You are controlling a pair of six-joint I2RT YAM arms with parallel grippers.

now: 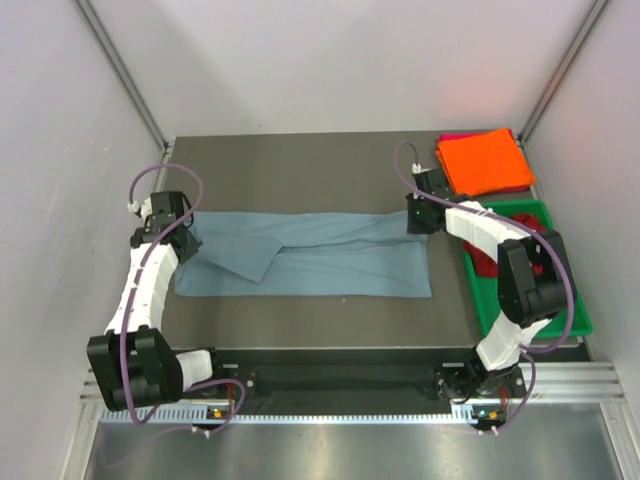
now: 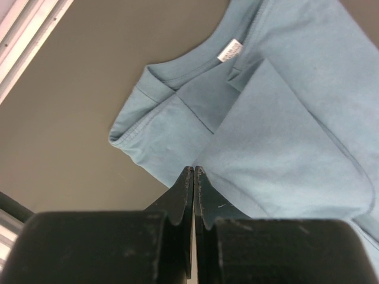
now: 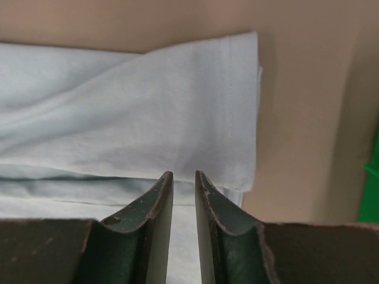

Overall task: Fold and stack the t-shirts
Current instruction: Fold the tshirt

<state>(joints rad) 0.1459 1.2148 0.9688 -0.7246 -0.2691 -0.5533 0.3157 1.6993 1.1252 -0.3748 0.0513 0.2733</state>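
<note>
The dusty blue-grey t-shirt (image 1: 310,255) lies flat on the dark table, folded lengthwise into a long band, with its collar end to the left. My left gripper (image 1: 190,240) hovers over that collar end. In the left wrist view its jaws (image 2: 194,170) are pressed together with nothing between them, above the shirt (image 2: 284,136) near the neck label. My right gripper (image 1: 418,222) is over the hem end. In the right wrist view its jaws (image 3: 184,174) stand slightly apart over the hem (image 3: 177,118). The folded orange shirt (image 1: 487,160) lies on the magenta-pink one (image 1: 455,137) at the back right. The dark red shirt (image 1: 490,262) lies in the tray.
A green plastic tray (image 1: 560,320) stands along the right side of the table, beside my right arm; its edge shows in the right wrist view (image 3: 372,189). Grey walls close in the table on the left, back and right.
</note>
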